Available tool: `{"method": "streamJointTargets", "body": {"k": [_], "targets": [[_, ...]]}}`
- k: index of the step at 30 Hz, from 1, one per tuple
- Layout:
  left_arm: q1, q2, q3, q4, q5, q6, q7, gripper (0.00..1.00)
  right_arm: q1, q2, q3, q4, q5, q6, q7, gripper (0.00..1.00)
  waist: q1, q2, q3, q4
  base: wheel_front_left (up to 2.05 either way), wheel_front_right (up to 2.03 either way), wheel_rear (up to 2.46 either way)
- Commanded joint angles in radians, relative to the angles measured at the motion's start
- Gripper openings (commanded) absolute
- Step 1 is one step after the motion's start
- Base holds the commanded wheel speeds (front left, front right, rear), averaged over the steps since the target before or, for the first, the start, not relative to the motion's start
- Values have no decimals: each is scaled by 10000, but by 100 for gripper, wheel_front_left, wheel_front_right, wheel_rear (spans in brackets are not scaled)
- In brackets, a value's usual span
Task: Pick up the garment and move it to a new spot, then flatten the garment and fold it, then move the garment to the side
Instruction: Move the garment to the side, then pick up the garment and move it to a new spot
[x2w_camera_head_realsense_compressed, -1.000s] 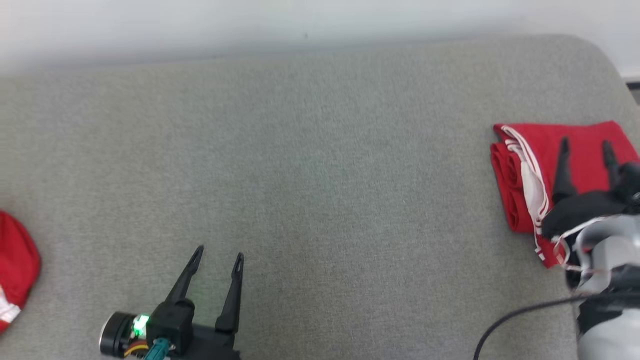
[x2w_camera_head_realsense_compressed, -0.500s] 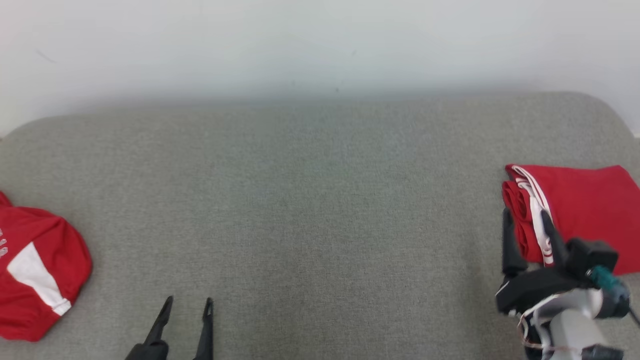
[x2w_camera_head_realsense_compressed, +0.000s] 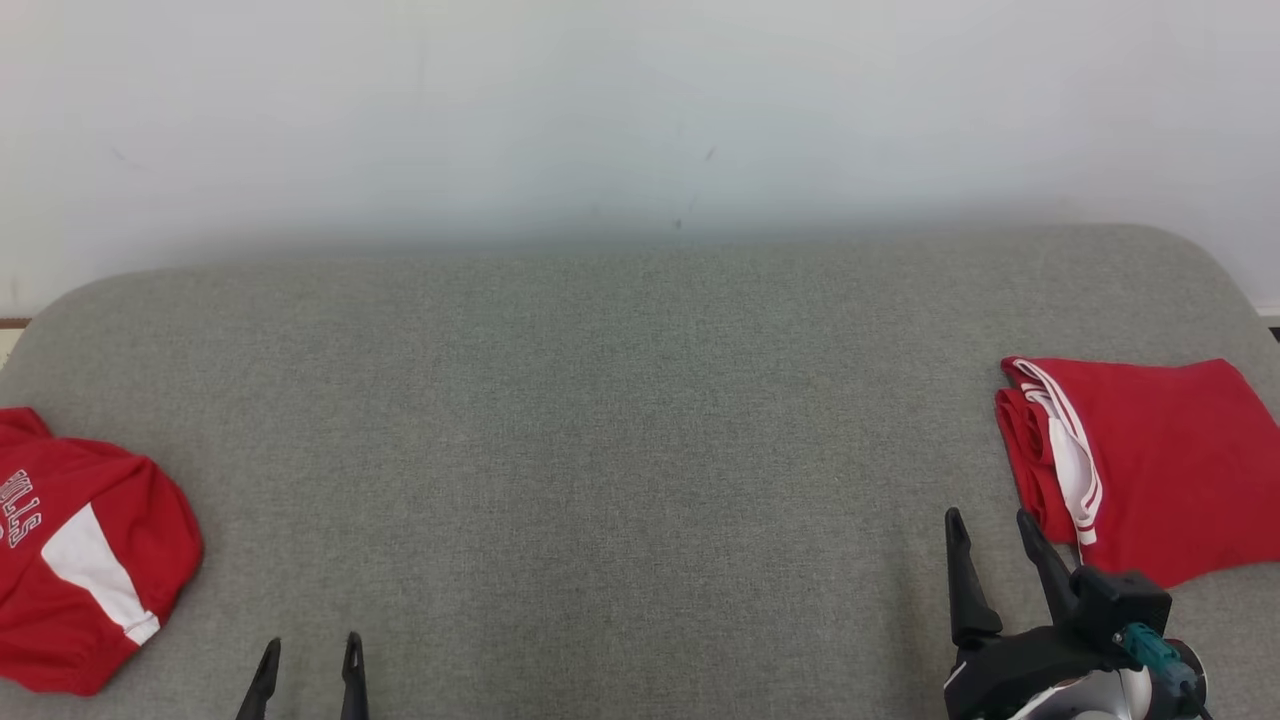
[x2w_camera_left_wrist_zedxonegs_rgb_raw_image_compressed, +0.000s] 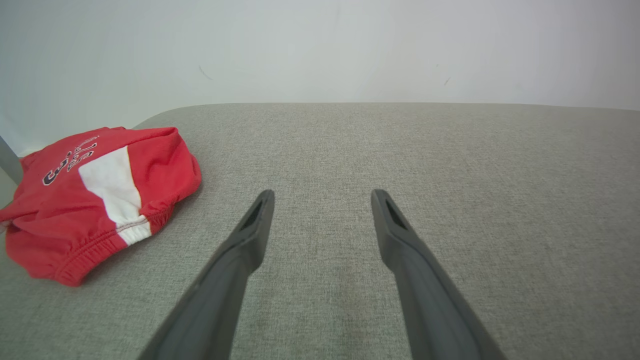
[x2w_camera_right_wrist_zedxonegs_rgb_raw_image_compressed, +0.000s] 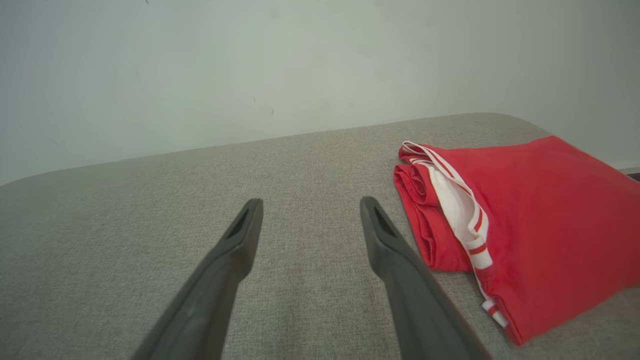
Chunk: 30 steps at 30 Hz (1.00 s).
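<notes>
**Head view.** A grey cushion (x2w_camera_head_realsense_compressed: 600, 420) spans the frame beneath a pale wall (x2w_camera_head_realsense_compressed: 600, 100). The folded garment (x2w_camera_head_realsense_compressed: 1160, 460), red with white trim, lies flat at the far right and is cut by the frame edge. Its rolled fold edge runs away from the robot. The right gripper (x2w_camera_head_realsense_compressed: 989, 520) stands just beside that garment's near left corner, fingers spread and holding nothing. It is clearly the nearer arm. A second, crumpled garment (x2w_camera_head_realsense_compressed: 80, 580) sits in a heap at the far left with no clear long axis. The left gripper (x2w_camera_head_realsense_compressed: 311, 645) is at the bottom edge, spread and empty, to the right of the heap and apart from it. White lettering (x2w_camera_head_realsense_compressed: 20, 505) on the heap reads in part "LLS"; the rest runs off the frame.

**Left wrist view.** The fingers of the left gripper (x2w_camera_left_wrist_zedxonegs_rgb_raw_image_compressed: 323, 197) are parted over bare cushion. The crumpled garment (x2w_camera_left_wrist_zedxonegs_rgb_raw_image_compressed: 100, 195) lies ahead and to their left, showing a white panel (x2w_camera_left_wrist_zedxonegs_rgb_raw_image_compressed: 112, 182). Its lettering (x2w_camera_left_wrist_zedxonegs_rgb_raw_image_compressed: 70, 160) is tilted and only partly legible here.

**Right wrist view.** The right gripper (x2w_camera_right_wrist_zedxonegs_rgb_raw_image_compressed: 311, 202) is spread and empty. The folded garment (x2w_camera_right_wrist_zedxonegs_rgb_raw_image_compressed: 540, 215) lies to its right, close by the right finger. Judged from its placing, the side move looks complete.
</notes>
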<state>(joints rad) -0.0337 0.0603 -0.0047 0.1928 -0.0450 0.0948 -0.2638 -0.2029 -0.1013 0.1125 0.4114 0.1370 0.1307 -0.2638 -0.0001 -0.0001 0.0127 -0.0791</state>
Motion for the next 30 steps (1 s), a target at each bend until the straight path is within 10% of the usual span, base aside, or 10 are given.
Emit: {"method": "streamJointTargets", "body": {"k": [1,30], "targets": [[228,13,56,-2,-40,27,-9,100,131,26,23,-35,-114,-1,-7,100,1,1,-14,-10,0,0,0],[162,-86,451,164,157,-113,-9,100,615,162,737,-655,-13,-1,-7,100,1,1,-106,478,0,0,0]]}}
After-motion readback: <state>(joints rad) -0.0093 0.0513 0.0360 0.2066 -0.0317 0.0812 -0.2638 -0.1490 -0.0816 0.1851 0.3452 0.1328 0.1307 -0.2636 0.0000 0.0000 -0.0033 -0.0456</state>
